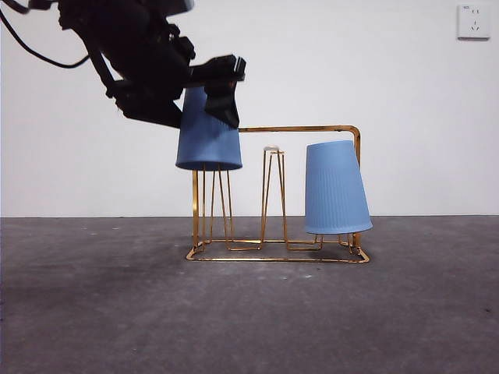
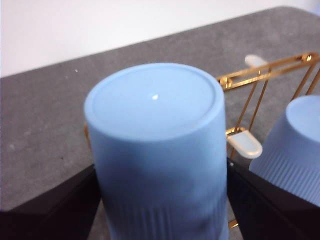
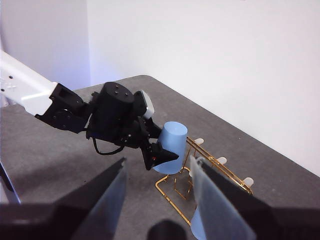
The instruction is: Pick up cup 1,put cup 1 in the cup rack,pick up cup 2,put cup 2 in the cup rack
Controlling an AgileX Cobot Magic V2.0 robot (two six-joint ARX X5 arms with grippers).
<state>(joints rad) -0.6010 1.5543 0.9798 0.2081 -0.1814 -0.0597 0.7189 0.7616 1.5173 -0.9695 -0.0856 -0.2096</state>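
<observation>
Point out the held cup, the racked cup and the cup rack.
held cup (image 1: 207,144): front view, ribbed side wall.
racked cup (image 1: 335,191): front view, mid side wall.
cup rack (image 1: 300,128): front view, top bar of frame.

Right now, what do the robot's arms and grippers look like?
The left gripper is black and chunky, with a thin black cable looping from it. In the right wrist view its arm has a white link. The right gripper has two broad, dark, flat jaws.
</observation>
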